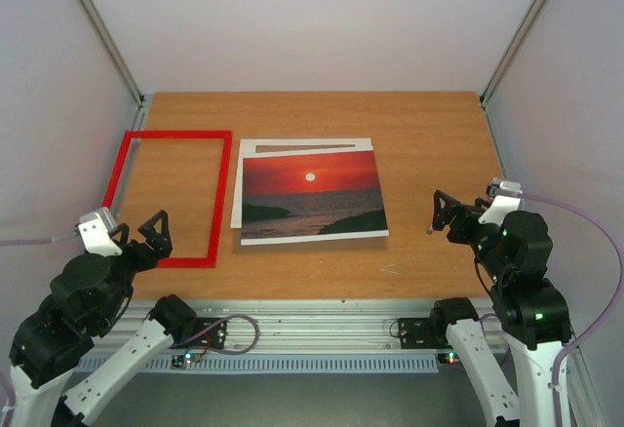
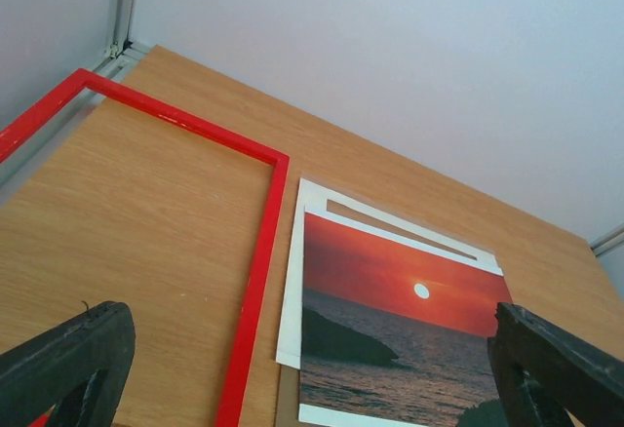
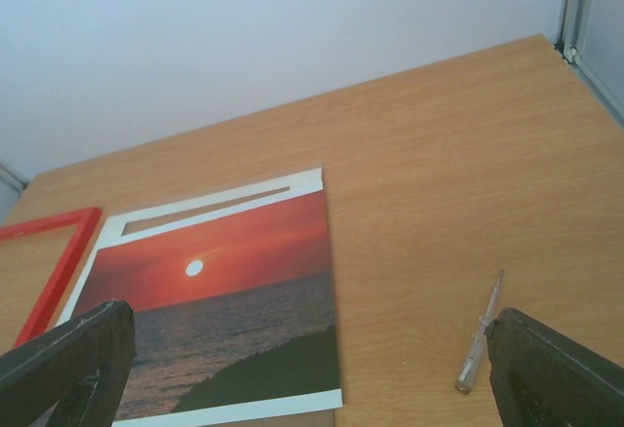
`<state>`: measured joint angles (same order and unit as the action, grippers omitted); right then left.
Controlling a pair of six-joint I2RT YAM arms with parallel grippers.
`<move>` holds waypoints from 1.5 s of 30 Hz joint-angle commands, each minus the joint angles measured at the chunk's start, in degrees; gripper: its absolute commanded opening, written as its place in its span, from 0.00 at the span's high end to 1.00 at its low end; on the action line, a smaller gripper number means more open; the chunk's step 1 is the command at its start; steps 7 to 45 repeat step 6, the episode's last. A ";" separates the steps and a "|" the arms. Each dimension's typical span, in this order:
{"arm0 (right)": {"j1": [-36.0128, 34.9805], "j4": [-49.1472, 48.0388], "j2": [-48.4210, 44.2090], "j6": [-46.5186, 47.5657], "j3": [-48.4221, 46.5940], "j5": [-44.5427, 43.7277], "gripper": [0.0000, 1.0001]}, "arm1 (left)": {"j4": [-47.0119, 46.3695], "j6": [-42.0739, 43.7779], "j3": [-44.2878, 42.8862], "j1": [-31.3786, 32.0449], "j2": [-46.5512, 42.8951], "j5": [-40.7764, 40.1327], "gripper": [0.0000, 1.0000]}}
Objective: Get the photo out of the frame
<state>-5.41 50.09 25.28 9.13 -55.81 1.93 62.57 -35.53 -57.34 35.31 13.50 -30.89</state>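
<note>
The photo [image 1: 310, 193], a red-orange sunset print with a white sun, lies flat mid-table on top of a white mat sheet [image 1: 237, 185]. It also shows in the left wrist view [image 2: 400, 320] and in the right wrist view [image 3: 224, 320]. The red frame [image 1: 223, 193] lies flat and empty to its left, apart from the photo; it shows in the left wrist view [image 2: 258, 281] and at the right wrist view's left edge [image 3: 54, 271]. My left gripper [image 1: 146, 232] is open and empty near the frame's near corner. My right gripper [image 1: 448, 214] is open and empty, right of the photo.
A small clear-handled screwdriver [image 3: 480, 334] lies on the table just ahead of my right gripper, also seen from above [image 1: 429, 228]. A brown backing board edge [image 2: 283, 398] peeks out under the mat. White walls and metal posts [image 1: 102, 37] bound the wooden table [image 1: 429, 144].
</note>
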 commanded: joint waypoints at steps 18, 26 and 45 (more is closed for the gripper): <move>0.22 -0.52 -0.94 1.30 0.99 -1.06 0.01 | -1.90 0.90 1.89 -0.15 -0.59 0.02 0.01; 0.22 -0.52 -0.94 1.30 0.99 -1.06 0.01 | -1.90 0.90 1.89 -0.15 -0.59 0.02 0.01; 0.22 -0.52 -0.94 1.30 0.99 -1.06 0.01 | -1.90 0.90 1.89 -0.15 -0.59 0.02 0.01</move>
